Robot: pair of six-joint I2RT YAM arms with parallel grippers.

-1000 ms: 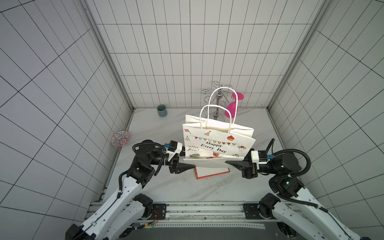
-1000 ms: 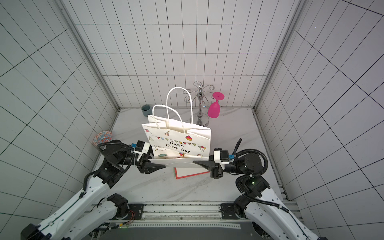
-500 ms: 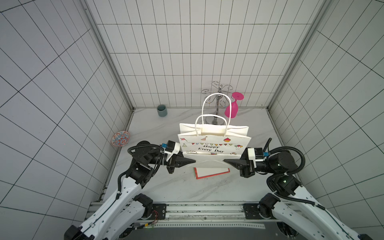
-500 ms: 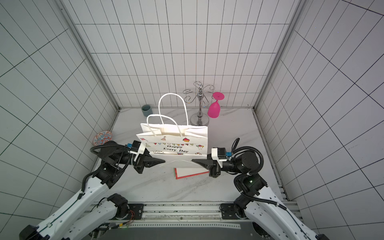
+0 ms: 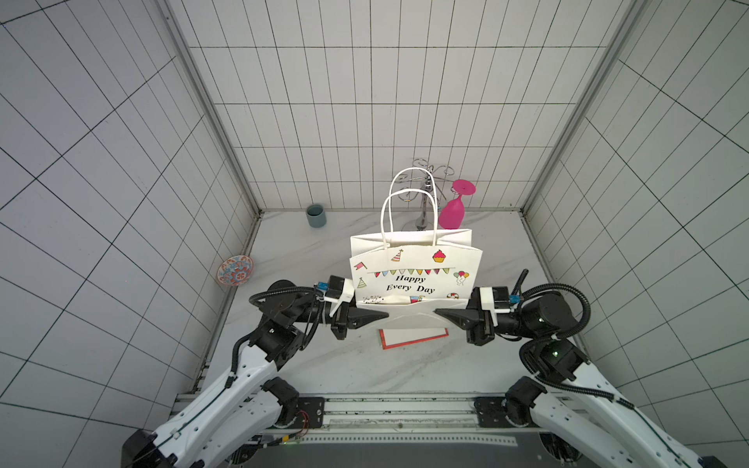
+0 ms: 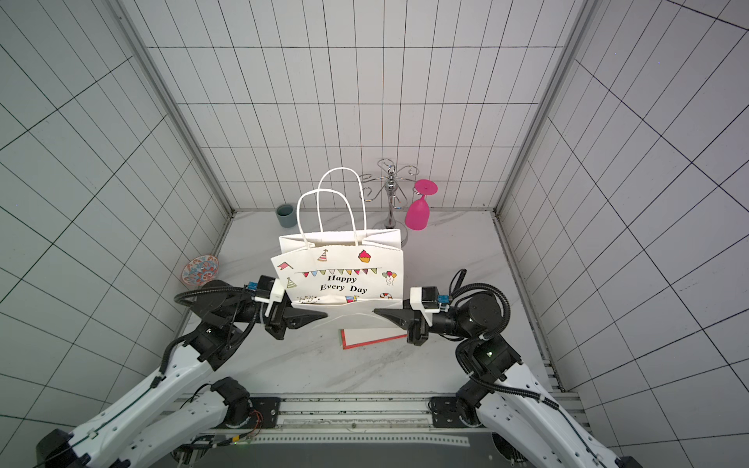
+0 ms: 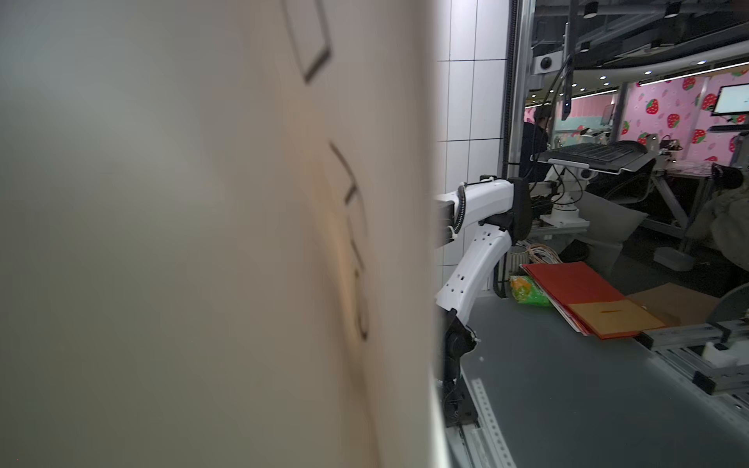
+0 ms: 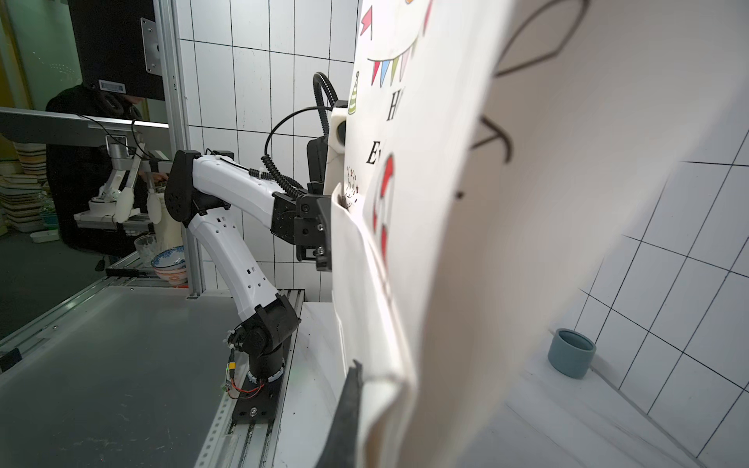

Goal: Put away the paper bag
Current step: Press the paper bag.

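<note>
Bench (image 5: pixel 344 364) (image 6: pixel 324 364): white marbled top, closed in by white-tiled walls on three sides.
Bag (image 5: pixel 413 279) (image 6: pixel 340 275) (image 7: pixel 202 243) (image 8: pixel 527 243): white paper, upright, mouth open, two cord handles standing up. The printed face ("Happy Every Day", bunting, a cupcake) is turned toward the robot. It hangs mid-bench between the two end effectors, over the card and in front of the rack. Its lower strip is creased along a fold, and its underside appears clear of the bench. Its paper fills much of both wrist views (blurred in the left one).
Left end effector (image 5: pixel 377 315) (image 6: pixel 320 315): jaws together, pinching the bag's lower left corner, tips aimed inward.
Right end effector (image 5: pixel 439 313) (image 6: pixel 379 312): jaws together, clamped on the bag's lower right corner, level with the left one. One dark finger (image 8: pixel 346 413) lies along the paper in the right wrist view.
Rack (image 5: pixel 423 202) (image 6: pixel 391 194): chrome pole with curled arms, at the back wall, behind the bag's right side.
Card (image 5: pixel 413 338) (image 6: pixel 373 338): white with a red edge, flat on the bench, partly hidden under the bag.
Glass (image 5: pixel 452 210) (image 6: pixel 417 212): pink, inverted with its foot up, just beside the rack's pole on the right.
Bowl (image 5: pixel 235 270) (image 6: pixel 200 269): red-and-blue pattern, tilted at the bench's left edge against the wall.
Cup (image 5: pixel 316 215) (image 6: pixel 285 214) (image 8: pixel 571 352): blue-grey, upright, at the back wall, left of the bag and well apart from the bowl.
</note>
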